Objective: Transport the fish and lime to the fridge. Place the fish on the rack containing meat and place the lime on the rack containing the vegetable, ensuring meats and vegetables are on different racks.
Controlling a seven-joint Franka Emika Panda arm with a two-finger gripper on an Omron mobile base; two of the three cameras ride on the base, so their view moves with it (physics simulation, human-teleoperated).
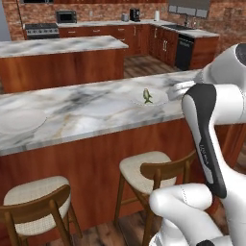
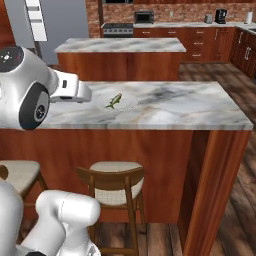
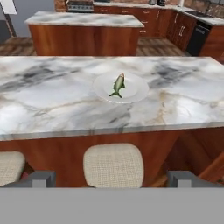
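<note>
My gripper (image 3: 112, 178) is spread wide, nothing held. The fish (image 3: 118, 85) lies ahead of and below my jaws, centred between them, on a shallow white plate (image 3: 138, 89) on the marble counter (image 3: 52, 96). Long axis runs approx. away from me, tail nearer, slightly skewed. Body slim, smooth, greenish w/ pale belly. Judgement: reach fwd over the stool (image 3: 113, 164), then descend.

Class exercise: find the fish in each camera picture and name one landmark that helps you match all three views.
Left base view: fish, right of centre, on the plate.
Right base view: fish, left of centre.
Hand view: fish, centre, upper half.
Shared landmark: the white plate on the marble counter.
</note>
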